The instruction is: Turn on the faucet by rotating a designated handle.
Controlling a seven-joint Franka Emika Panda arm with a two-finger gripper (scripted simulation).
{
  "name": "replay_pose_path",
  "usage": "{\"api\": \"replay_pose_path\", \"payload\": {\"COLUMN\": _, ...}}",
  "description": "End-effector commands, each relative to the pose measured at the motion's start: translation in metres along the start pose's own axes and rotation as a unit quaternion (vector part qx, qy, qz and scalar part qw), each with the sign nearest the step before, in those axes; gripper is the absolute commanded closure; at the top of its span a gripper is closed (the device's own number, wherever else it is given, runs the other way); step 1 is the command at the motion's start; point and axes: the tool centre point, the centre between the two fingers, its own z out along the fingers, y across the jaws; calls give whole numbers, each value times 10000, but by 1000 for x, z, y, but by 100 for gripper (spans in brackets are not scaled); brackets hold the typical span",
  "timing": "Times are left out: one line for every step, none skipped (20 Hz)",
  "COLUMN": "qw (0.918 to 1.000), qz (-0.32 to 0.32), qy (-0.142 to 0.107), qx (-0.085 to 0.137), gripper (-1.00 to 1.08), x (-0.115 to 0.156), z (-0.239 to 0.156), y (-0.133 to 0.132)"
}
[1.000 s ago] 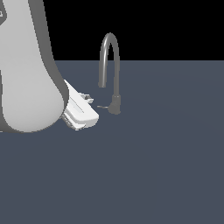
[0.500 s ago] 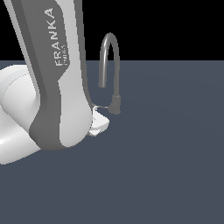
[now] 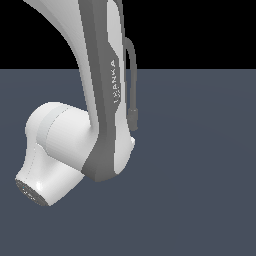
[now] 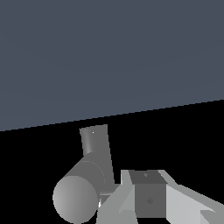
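The arm (image 3: 102,100) stands in front of the faucet (image 3: 132,85) in the exterior view, hiding part of its spout; only the rest of the spout and the base show past the arm on the exterior view's right. In the wrist view, the faucet's base lies just beside one of the fingers (image 4: 146,197) (contact cannot be confirmed). The counter (image 3: 200,175) extends beneath both.

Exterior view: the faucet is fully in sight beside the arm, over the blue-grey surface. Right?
Not fully. The exterior view shows the arm hiding most of the faucet; only part of its spout and its base show beside the arm, over the blue-grey surface.
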Motion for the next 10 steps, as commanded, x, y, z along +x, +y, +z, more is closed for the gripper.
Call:
{"api": "replay_pose_path", "payload": {"qw": 9997, "qz": -188, "qy": -37, "qx": -175, "gripper": 108, "x": 6, "z": 6, "y": -3}}
{"api": "replay_pose_path", "payload": {"qw": 9994, "qz": -253, "qy": -49, "qx": -233, "gripper": 108, "x": 8, "z": 8, "y": -4}}
{"api": "replay_pose_path", "payload": {"qw": 9991, "qz": -314, "qy": -61, "qx": -288, "gripper": 108, "x": 10, "z": 10, "y": -5}}
{"api": "replay_pose_path", "payload": {"qw": 9987, "qz": -372, "qy": -71, "qx": -339, "gripper": 108, "x": 12, "z": 12, "y": -6}}
{"api": "replay_pose_path", "payload": {"qw": 9983, "qz": -425, "qy": -82, "qx": -386, "gripper": 108, "x": 14, "z": 14, "y": -7}}
{"api": "replay_pose_path", "payload": {"qw": 9979, "qz": -475, "qy": -91, "qx": -430, "gripper": 108, "x": 15, "z": 15, "y": -8}}
{"api": "replay_pose_path", "payload": {"qw": 9975, "qz": -521, "qy": -100, "qx": -471, "gripper": 108, "x": 17, "z": 17, "y": -9}}
{"api": "replay_pose_path", "payload": {"qw": 9971, "qz": -562, "qy": -108, "qx": -507, "gripper": 108, "x": 18, "z": 18, "y": -9}}
{"api": "replay_pose_path", "payload": {"qw": 9967, "qz": -599, "qy": -115, "qx": -540, "gripper": 108, "x": 19, "z": 20, "y": -10}}
{"api": "replay_pose_path", "payload": {"qw": 9963, "qz": -632, "qy": -121, "qx": -569, "gripper": 108, "x": 20, "z": 21, "y": -11}}
